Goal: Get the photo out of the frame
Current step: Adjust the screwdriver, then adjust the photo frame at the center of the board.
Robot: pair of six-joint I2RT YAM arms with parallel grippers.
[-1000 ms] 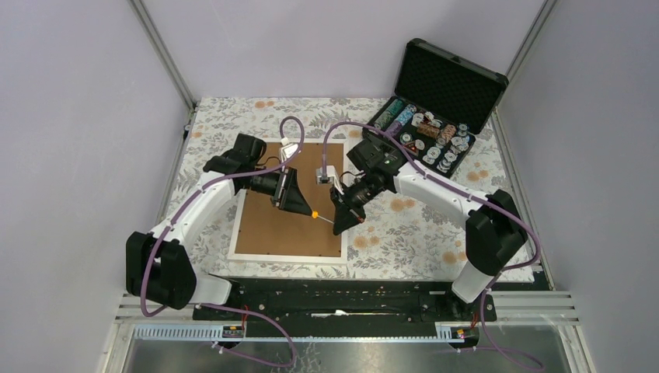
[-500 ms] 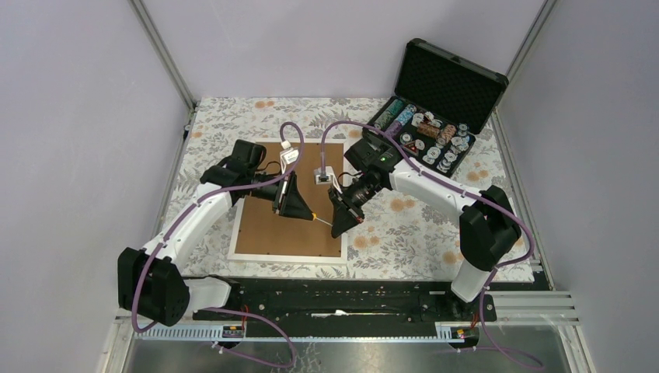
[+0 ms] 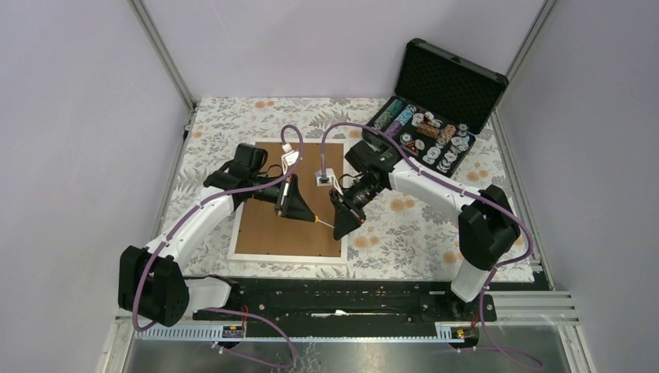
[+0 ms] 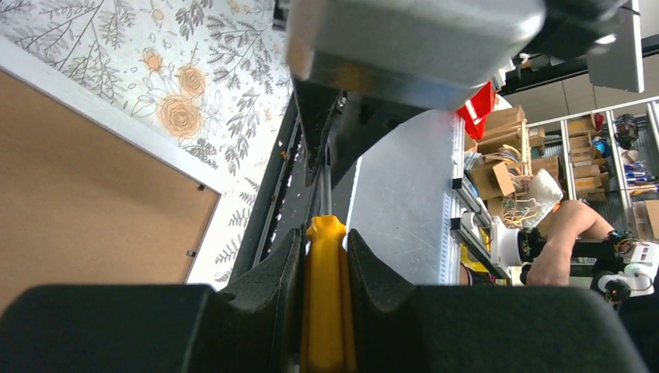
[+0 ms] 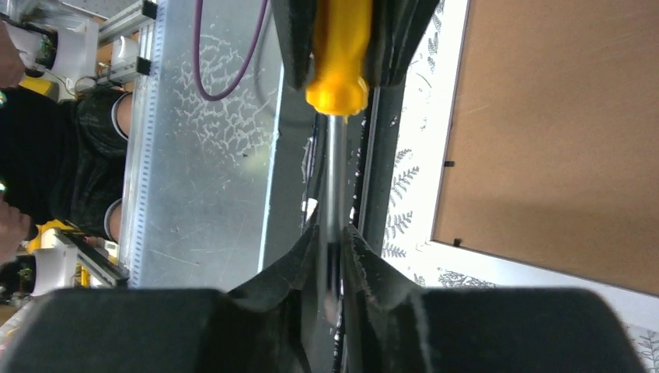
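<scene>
From above, the frame (image 3: 272, 233) is lying flat on the flowered desk (image 3: 404, 233), brown fibreboard back facing up and narrow white border showing around it. With that side up, the photo is staying out of sight. The left pincer (image 3: 308, 215) is reaching in over the board from the left and the right pincer (image 3: 339, 225) is leaning in over the frame's right edge. Their tips are pointing at each other with a screwdriver (image 3: 319, 220) bridging them. An open black case (image 3: 447, 81) of chips is sitting at the far right corner, well apart from the frame.

In the left wrist view, the left pincer is clenching the screwdriver's yellow handle, its dark fingers (image 4: 276, 272) pressing on both sides of it. Ahead, the metal shaft is running into the right pincer's tips. The brown back and white border are filling the left of the view, below the tool. The tool is not touching the board.

In the right wrist view, the right pincer is easing its grip on the bare steel shaft, its fingers (image 5: 299, 264) opening slightly around it. The yellow handle is sitting at the top, clamped in the left pincer. The frame's back is lying to the right, with two small black tabs (image 5: 448, 164) showing along its inner edge.
</scene>
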